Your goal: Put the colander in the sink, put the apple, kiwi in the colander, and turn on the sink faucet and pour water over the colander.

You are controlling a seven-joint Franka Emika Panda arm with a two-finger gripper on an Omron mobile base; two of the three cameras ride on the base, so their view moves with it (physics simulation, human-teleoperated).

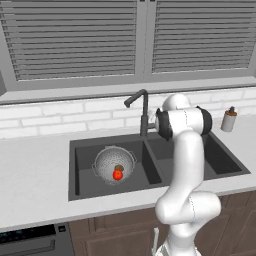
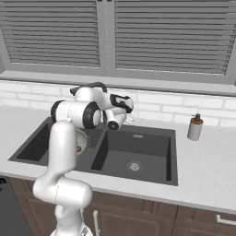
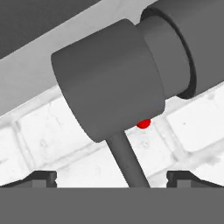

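Wide-spread end effector (image 3: 112,177) at faucet lever (image 3: 127,162); apple (image 1: 117,174), kiwi (image 1: 119,168) inside colander (image 1: 107,161) in sink (image 1: 80,187).

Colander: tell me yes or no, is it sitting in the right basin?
No, the colander sits in the left basin of the sink, with the apple and kiwi inside it.

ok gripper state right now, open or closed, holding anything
Gripper: open, holding nothing; its fingertips straddle the sink faucet lever.
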